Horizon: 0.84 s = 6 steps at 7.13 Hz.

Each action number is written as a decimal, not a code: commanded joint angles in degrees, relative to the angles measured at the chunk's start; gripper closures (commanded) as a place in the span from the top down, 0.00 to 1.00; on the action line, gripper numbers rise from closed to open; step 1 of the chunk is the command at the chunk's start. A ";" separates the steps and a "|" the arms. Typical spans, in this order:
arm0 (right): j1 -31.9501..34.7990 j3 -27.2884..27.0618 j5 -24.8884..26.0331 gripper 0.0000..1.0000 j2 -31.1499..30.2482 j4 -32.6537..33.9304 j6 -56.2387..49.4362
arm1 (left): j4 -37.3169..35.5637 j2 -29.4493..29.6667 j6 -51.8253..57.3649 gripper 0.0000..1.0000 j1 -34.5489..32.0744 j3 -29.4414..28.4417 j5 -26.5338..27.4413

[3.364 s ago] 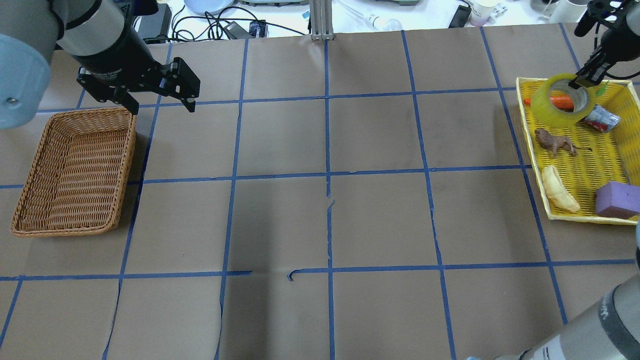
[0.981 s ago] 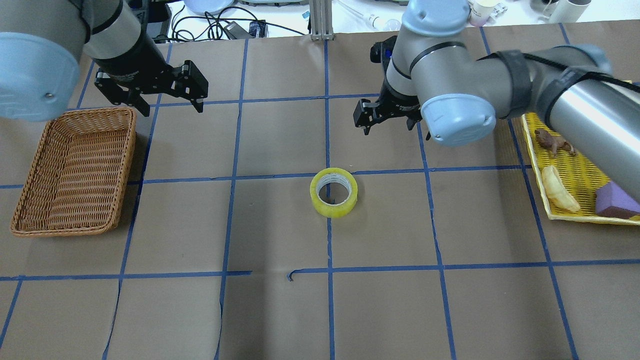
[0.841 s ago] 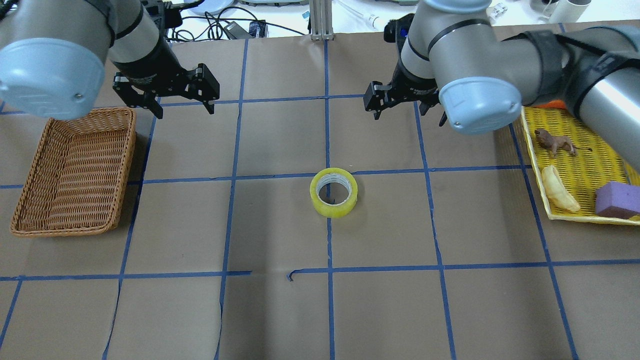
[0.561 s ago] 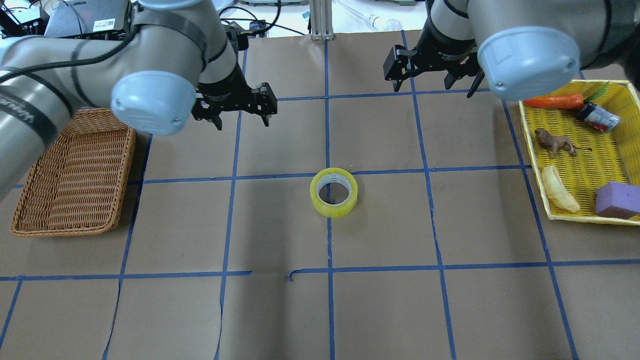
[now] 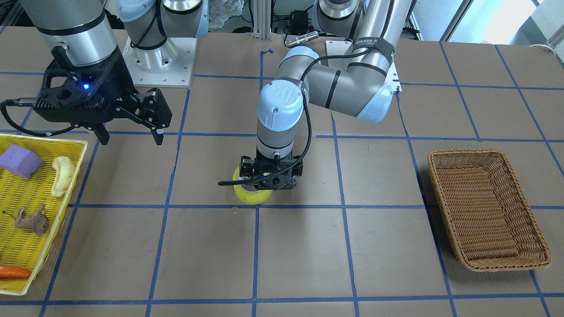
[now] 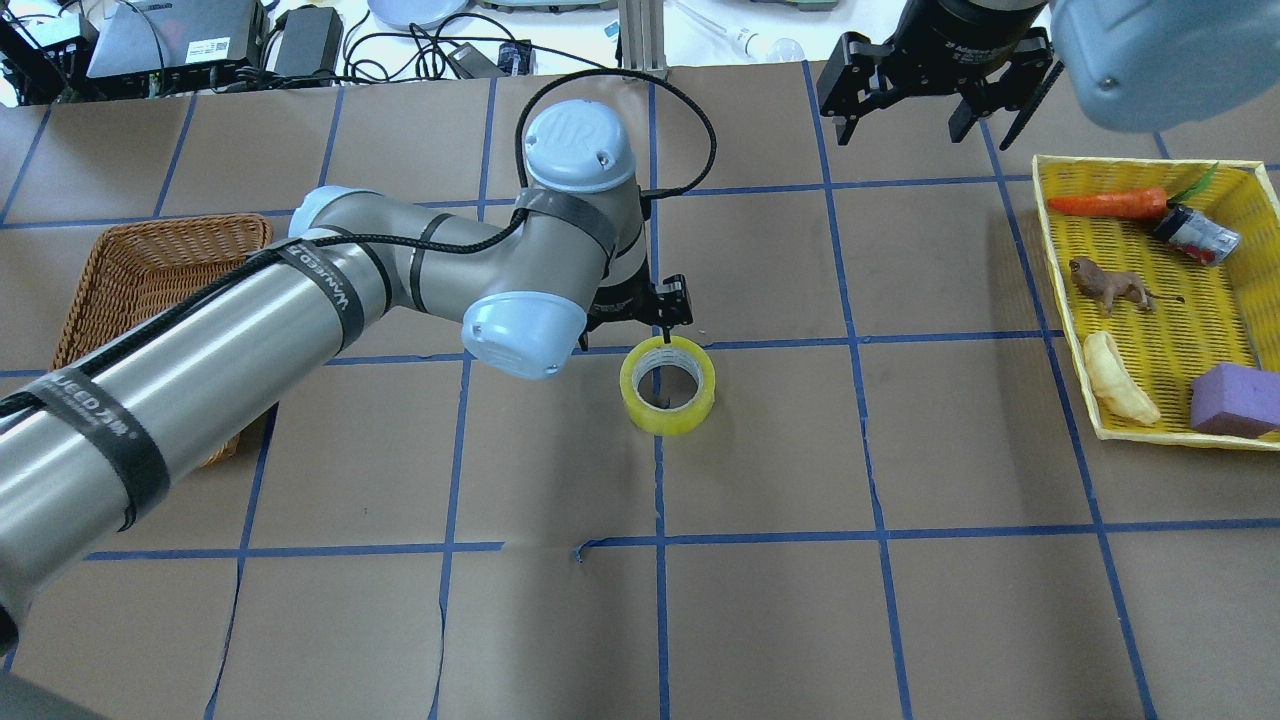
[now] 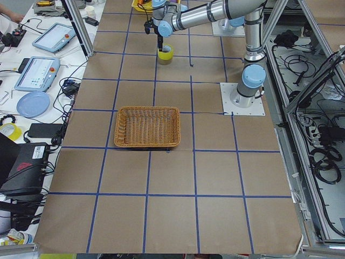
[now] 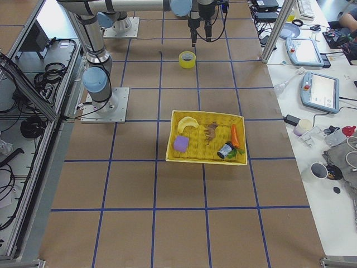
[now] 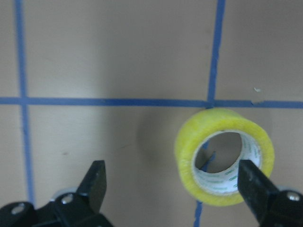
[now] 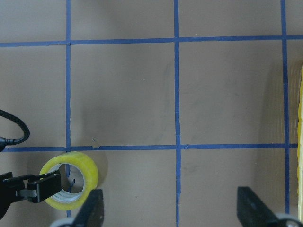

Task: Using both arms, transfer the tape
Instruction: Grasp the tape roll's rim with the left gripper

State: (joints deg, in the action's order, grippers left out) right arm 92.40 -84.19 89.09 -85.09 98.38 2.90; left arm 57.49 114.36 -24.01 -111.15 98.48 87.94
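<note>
The yellow tape (image 6: 667, 386) lies flat on the brown table at the centre, hole up; it also shows in the front view (image 5: 251, 196) and the left wrist view (image 9: 222, 161). My left gripper (image 6: 630, 325) is open and low over the roll. One finger (image 9: 253, 184) is over the roll's hole by its rim. The other finger (image 9: 94, 182) is well out beside the roll. It grips nothing. My right gripper (image 6: 930, 130) is open and empty, high at the far right. It sees the tape (image 10: 71, 182) from above.
A wicker basket (image 6: 150, 270) stands at the left, partly under my left arm. A yellow tray (image 6: 1050, 230) at the right holds a carrot (image 6: 1100, 203), a can, a toy animal, a pale banana shape and a purple block (image 6: 1235, 398).
My right arm brought the tape from the tray to the table's centre, let go and drew back to the far right. My left arm swung from the basket and came down over the roll.
</note>
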 commanded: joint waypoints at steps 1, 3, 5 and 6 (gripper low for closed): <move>0.23 -0.18 -0.14 1.00 -0.26 -1.97 -0.17 | -1.15 1.75 0.36 1.00 -0.82 1.19 0.04; -0.20 -0.36 0.56 1.00 0.19 -2.58 -0.08 | -1.06 1.92 0.37 0.69 -0.82 1.54 0.13; -0.03 -0.27 0.39 1.00 0.01 -2.58 -0.08 | -1.15 2.10 0.63 0.32 -0.82 2.59 0.04; -0.03 -0.36 0.39 1.00 0.01 -2.67 -0.08 | -1.15 1.92 2.64 0.22 -0.82 2.42 0.39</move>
State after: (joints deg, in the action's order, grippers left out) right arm 92.34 -84.49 89.48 -85.04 95.81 2.81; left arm 56.35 116.37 -23.01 -111.97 100.81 88.06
